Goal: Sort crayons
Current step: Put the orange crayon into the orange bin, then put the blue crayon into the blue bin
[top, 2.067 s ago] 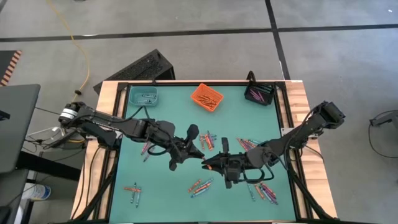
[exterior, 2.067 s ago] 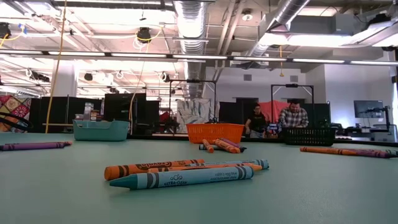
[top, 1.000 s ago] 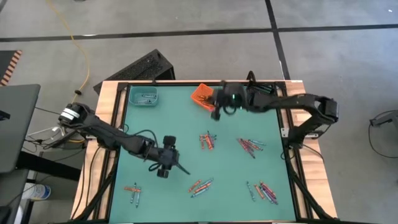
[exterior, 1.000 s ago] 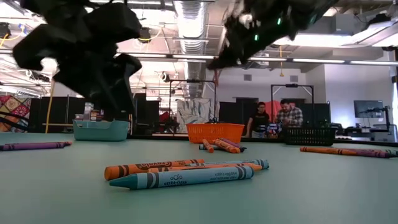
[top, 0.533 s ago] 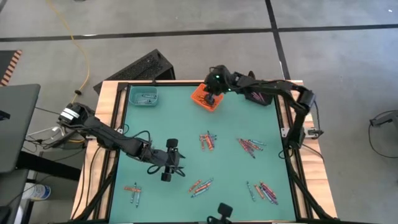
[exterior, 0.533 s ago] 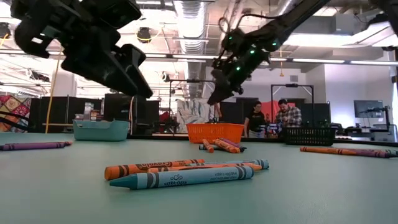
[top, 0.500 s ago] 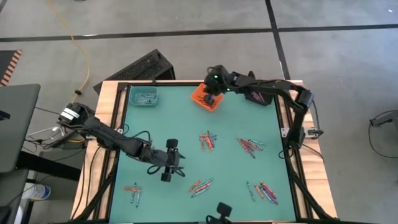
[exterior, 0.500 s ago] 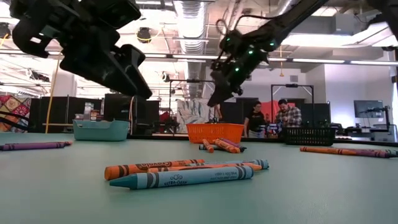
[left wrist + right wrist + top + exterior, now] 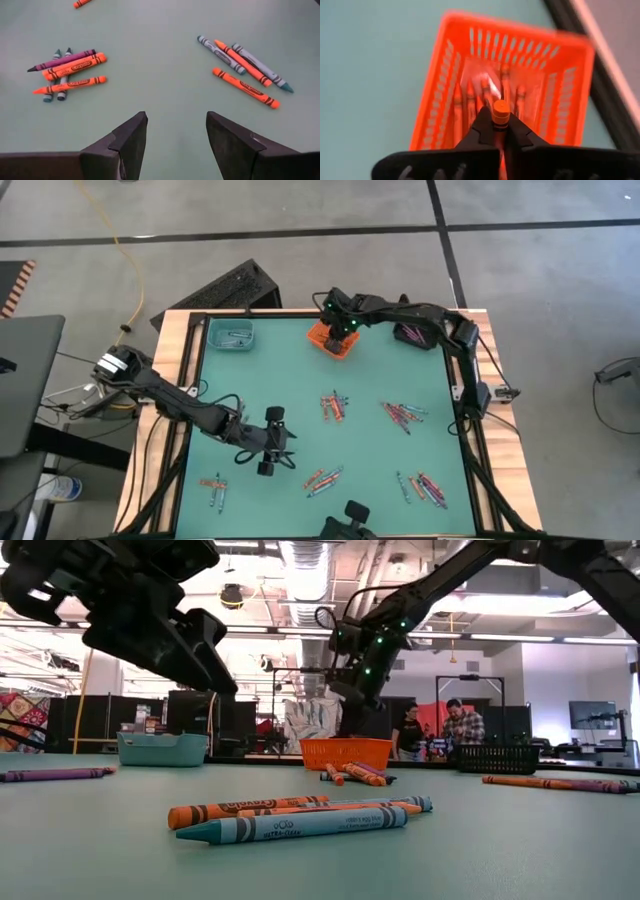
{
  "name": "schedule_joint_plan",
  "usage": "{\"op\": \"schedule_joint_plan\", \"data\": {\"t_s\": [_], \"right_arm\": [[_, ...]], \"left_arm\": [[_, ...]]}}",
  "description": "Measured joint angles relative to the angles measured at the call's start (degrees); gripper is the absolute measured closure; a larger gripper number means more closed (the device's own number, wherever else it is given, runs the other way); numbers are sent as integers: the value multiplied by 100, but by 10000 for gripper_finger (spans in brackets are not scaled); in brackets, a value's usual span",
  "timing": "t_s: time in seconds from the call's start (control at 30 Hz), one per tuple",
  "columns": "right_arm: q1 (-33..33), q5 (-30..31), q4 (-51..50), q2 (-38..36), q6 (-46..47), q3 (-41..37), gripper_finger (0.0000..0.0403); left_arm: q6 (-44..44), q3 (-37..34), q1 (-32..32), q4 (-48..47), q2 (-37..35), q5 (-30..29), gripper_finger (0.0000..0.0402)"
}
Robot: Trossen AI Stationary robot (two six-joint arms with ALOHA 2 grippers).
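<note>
My right gripper (image 9: 343, 338) hangs over the orange bin (image 9: 328, 340) at the table's far edge, shut on an orange crayon (image 9: 500, 114). In the right wrist view several orange crayons (image 9: 470, 107) lie on the bin's floor below it. My left gripper (image 9: 176, 130) stands open above bare mat at the near left (image 9: 272, 452), with nothing between its fingers. Loose crayons lie flat in groups on the mat (image 9: 333, 406) (image 9: 402, 415) (image 9: 322, 478) (image 9: 212, 486) (image 9: 425, 488). My right gripper pinches the orange crayon between its two fingers (image 9: 482, 125). The crayon lies along the fingers, and its flat end (image 9: 500, 107) sticks out past the tips. The fingers slant down from above over the bin's open top. The crayon is held clear of the bin.
A teal bin (image 9: 231, 334) stands at the far left and a black bin (image 9: 415, 332) at the far right. Ahead of my left gripper lie two crayon groups (image 9: 67, 70) (image 9: 245, 67). People stand in the room behind the table (image 9: 440, 730).
My right gripper has carried the orange crayon toward the table's far edge, tipped its fingers downward and sunk over the orange bin. My left gripper has tipped from pointing down to a slant, opened and sunk over about the same place.
</note>
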Motion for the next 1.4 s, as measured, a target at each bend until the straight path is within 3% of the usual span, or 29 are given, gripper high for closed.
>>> {"op": "schedule_joint_plan", "data": {"t_s": [0.43,0.7,1.0,1.4], "right_arm": [[26,45,-7,-392,20,9,250],[442,216,-187,-1350,31,13,231],[2027,156,-1738,-1616,206,-14,237],[4246,281,-1722,-1531,553,-927,237]], "left_arm": [[-131,0,-74,-14,0,3,207],[-132,0,-74,-15,0,-47,207],[-61,-39,-74,22,0,-166,207],[-47,-63,-74,-74,4,-295,207]]}}
